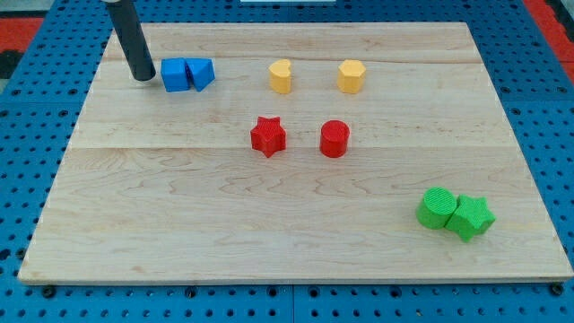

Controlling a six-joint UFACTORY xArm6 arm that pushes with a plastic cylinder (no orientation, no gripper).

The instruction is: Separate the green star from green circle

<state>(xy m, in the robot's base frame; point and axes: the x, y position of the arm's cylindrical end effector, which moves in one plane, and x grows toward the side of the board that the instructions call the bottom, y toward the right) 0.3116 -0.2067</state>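
Observation:
The green circle [437, 208] and the green star [471, 216] lie touching each other at the view's lower right, the star on the right. My tip [143, 77] stands at the view's upper left, just left of a blue cube [175, 75], far from both green blocks.
A blue triangle [201, 73] touches the blue cube's right side. A yellow heart [282, 76] and a yellow hexagon [351, 76] sit at the top middle. A red star [267, 136] and a red circle [334, 138] lie in the centre of the wooden board [179, 215].

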